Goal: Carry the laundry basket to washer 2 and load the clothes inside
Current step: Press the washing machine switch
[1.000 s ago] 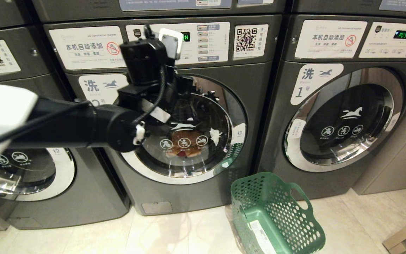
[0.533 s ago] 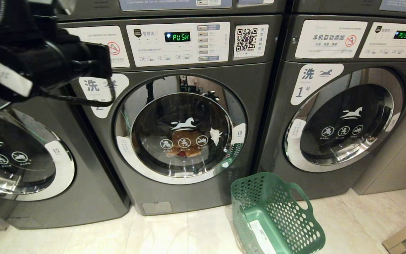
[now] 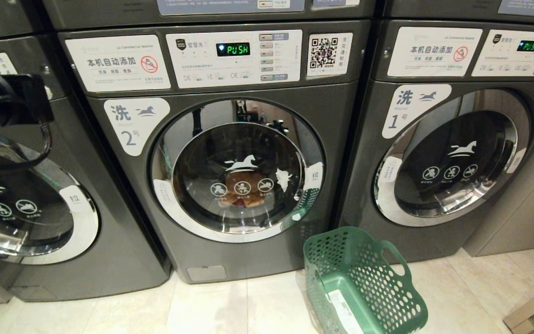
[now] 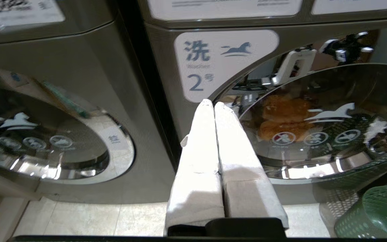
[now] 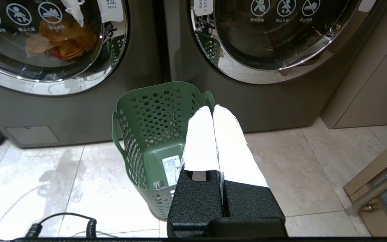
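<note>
Your left gripper (image 4: pixel 213 104) is clenched on nothing, mid-frame in its wrist view; your right gripper (image 5: pixel 212 108) too. Lower right of the head view, the laundry basket (image 3: pixel 364 283) stands upright and empty. Beyond, washer 2 (image 3: pixel 230 153) centre frame, door closed, holds the clothes (image 3: pixel 244 188): loading looks done.

Shut door (image 3: pixel 238 171) across washer 2 (image 3: pixel 248 260) drum

The left gripper (image 4: pixel 213 106) wore white, padded fingers on a black base; the right gripper (image 5: pixel 212 110) matched, its mount pebbled black, with a coiled black cable (image 5: pixel 91 226) nearby.
</note>
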You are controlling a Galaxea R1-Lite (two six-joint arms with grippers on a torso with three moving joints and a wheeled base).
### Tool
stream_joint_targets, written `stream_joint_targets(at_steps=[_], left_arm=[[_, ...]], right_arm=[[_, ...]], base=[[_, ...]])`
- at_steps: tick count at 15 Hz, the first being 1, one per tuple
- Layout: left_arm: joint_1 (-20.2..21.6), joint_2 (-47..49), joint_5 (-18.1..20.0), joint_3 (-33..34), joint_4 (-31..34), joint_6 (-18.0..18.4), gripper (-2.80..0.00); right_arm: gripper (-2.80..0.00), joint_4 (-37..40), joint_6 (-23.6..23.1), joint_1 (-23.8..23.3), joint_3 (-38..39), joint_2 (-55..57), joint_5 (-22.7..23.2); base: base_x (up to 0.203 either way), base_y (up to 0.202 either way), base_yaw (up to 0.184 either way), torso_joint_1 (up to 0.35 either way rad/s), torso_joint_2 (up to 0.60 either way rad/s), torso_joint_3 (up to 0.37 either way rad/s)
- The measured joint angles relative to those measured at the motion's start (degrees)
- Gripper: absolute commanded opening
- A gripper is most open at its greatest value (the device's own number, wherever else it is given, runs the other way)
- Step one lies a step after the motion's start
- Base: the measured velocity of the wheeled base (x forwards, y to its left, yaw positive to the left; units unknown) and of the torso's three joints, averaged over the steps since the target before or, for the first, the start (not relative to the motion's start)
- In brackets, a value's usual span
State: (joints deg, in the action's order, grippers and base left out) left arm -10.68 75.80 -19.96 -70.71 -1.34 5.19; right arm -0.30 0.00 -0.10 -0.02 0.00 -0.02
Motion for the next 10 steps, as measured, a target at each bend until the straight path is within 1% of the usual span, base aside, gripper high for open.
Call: stream_joint_targets(at_steps=[2, 4, 5, 6, 7, 10], left_arm=[[1.67, -0.93, 0.01, 2.51, -0.04, -0.03, -2.8], [3.03, -2.31, -0.57, 6.81, -0.04, -0.09, -2.8], [3.57, -3.09, -1.23, 8.85, -0.04, -0.65, -2.8], [4.57, -3.89, -0.98, 10.81, -0.02, -1.35, -2.8], [6.1, -4.89, 0.57, 13.31, -0.02, -1.77, -2.8], [10.5, -10.53, 8.62, 23.29, -0.13, -2.25, -2.8]], right_arm=[[-2.8, 0.0, 0.0, 0.0, 0.0, 0.0, 0.0], [-2.8, 0.0, 0.0, 0.0, 0.0, 0.0, 0.02], [-2.8, 0.0, 0.0, 0.0, 0.0, 0.0, 0.02], [-2.8, 0.0, 0.0, 0.0, 0.0, 0.0, 0.02], [-2.8, 0.0, 0.0, 0.0, 0.0, 0.0, 0.01], [-2.8, -0.01, 0.01, 0.0, 0.0, 0.0, 0.0]], base=[[0.0, 0.0, 0.0, 0.0, 0.0, 0.0], [0.0, 0.0, 0.0, 0.0, 0.0, 0.0], [0.0, 0.0, 0.0, 0.0, 0.0, 0.0], [0.0, 0.0, 0.0, 0.0, 0.0, 0.0], [0.0, 0.0, 0.0, 0.0, 0.0, 0.0], [0.0, 0.0, 0.0, 0.0, 0.0, 0.0]])
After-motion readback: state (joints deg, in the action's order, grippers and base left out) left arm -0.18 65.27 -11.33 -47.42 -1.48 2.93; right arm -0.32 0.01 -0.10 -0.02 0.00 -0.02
